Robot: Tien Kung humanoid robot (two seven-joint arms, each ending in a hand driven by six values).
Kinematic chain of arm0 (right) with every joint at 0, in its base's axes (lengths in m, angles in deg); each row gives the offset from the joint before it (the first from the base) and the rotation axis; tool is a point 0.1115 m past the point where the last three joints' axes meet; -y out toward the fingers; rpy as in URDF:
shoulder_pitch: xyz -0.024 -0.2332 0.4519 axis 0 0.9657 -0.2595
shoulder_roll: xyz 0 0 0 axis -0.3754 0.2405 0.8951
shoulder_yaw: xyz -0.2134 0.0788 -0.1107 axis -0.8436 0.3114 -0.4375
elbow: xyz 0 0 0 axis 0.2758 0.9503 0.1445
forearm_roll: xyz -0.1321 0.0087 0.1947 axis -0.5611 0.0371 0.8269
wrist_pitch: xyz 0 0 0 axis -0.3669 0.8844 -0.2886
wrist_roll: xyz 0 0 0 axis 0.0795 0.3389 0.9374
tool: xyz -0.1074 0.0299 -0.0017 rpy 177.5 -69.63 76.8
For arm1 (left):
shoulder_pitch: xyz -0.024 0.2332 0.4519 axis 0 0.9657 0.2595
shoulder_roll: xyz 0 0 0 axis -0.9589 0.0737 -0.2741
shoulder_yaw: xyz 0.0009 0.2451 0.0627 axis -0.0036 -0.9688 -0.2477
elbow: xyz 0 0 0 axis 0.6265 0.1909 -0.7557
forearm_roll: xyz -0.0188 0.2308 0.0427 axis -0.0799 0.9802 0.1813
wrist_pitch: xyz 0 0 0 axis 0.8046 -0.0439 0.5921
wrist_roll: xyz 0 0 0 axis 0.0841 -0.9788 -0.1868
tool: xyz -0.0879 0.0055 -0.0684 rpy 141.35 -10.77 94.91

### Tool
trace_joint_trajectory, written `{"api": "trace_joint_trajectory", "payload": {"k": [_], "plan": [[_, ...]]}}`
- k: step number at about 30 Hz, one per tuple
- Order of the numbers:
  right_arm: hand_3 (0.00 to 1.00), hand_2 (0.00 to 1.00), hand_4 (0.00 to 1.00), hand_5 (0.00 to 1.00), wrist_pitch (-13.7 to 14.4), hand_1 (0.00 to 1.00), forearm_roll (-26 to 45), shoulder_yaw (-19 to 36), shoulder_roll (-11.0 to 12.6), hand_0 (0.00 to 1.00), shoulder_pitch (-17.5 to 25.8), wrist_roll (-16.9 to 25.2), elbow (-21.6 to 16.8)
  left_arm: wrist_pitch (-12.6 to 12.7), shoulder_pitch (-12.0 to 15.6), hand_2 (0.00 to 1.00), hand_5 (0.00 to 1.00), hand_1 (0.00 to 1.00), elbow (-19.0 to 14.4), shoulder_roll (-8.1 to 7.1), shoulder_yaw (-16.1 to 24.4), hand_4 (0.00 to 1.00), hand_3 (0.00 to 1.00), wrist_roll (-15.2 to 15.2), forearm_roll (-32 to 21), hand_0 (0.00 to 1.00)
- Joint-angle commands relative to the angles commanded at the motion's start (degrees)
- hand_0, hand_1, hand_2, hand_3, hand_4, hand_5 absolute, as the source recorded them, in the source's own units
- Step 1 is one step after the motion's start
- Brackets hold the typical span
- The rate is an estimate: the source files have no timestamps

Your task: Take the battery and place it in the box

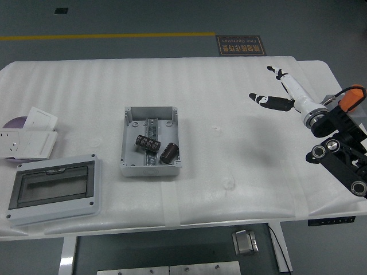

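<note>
Across the white table (pixel 229 80), padded with a ribbed foam sheet, the open grey box (pixel 150 140) sits left of centre with its long axis running from the near edge toward the far edge. Nearer the left edge lie a grey enclosure cover with a dark window (pixel 53 189) and a pair of white socket plates (pixel 30 136), both well apart from the work. At the far right, a grey block holding an orange cylinder (pixel 351 102) stands just behind the arm. The right hand (pixel 281 91) hovers over the table's far right corner, well to the right of the box, its white fingers stretched out straight and its dark thumb splayed to the side; it holds nothing. The left arm does not show. The battery (pixel 168 152), a short dark cylinder, lies inside the box in its near right part, tilted diagonally, with a second dark ribbed piece (pixel 147 142) just beside it to the left. Since the battery already rests in the box, my judgement is that the placing is done; any further reach would have to travel leftward and toward the near edge from the right hand, the only 1 in view.
</note>
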Motion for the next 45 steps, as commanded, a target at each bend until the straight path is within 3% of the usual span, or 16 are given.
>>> {"api": "trace_joint_trajectory", "payload": {"k": [5,16,19,20,33,45], "plan": [[0.998,0.945,0.855,0.49,0.2,0.887,0.4,2.1,-0.5,0.9,2.5,1.1,0.1,0.1,0.5,0.555,0.437,0.682,0.0,-0.25,-0.3,0.506,0.581,0.0,-0.2,0.665],[0.998,0.936,0.851,0.492,3.3,0.867,4.9,4.6,-1.1,0.886,5.9,6.9,0.1,0.2,1.3,0.556,0.436,0.683,0.0,-0.7,-0.7,0.507,0.58,0.3,-1.3,0.665],[0.998,0.936,0.851,0.492,3.2,0.867,5.4,5.1,-1.1,0.886,6.3,7.2,0.1,0.2,1.6,0.556,0.436,0.683,0.0,-0.63,-0.8,0.507,0.58,0.2,-1.6,0.665],[0.998,0.89,0.849,0.499,3.2,0.837,5.8,5.3,-1.1,0.859,6.5,7.4,0.0,0.2,1.7,0.561,0.437,0.682,0.0,-0.6,-0.7,0.511,0.58,0.2,-1.7,0.666],[0.998,0.888,0.847,0.511,2.7,0.827,6.8,5.9,-1.0,0.857,7.7,7.2,-1.0,0.2,2.7,0.565,0.434,0.682,0.0,0.09,-1.0,0.513,0.584,0.2,-2.7,0.665],[0.998,0.888,0.852,0.519,2.8,0.822,7.1,3.3,-1.1,0.851,5.1,6.7,-0.9,0.3,2.8,0.565,0.432,0.683,0.0,0.8,-0.8,0.516,0.583,0.2,-2.7,0.666]]}}
